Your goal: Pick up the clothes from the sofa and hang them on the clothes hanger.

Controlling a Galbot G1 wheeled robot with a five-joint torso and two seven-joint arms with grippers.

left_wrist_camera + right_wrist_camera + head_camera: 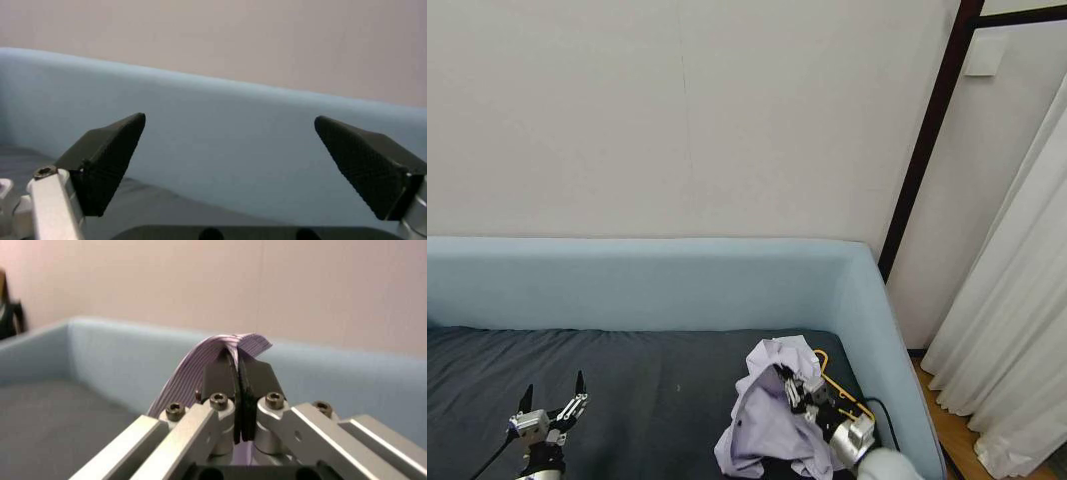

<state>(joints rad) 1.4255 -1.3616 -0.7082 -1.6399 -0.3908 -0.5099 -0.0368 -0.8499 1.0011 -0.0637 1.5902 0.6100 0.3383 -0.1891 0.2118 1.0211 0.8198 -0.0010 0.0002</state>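
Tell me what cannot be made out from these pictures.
- Head view: the purple shirt and the right gripper cover the hanger, except for a yellow bit.
- Head view: the bottom edge cuts off the shirt's lower part and the arm of the open left gripper over the sofa.
- Right wrist view: the shut gripper hides part of the fold that it pinches.

A plain off-white wall [677,110] rises behind the pale blue sofa [647,280] with its dark seat cushion [647,365], while past its right end a dark door frame [922,150], white curtain [1017,330] and what looks like wooden floor [927,385] show.
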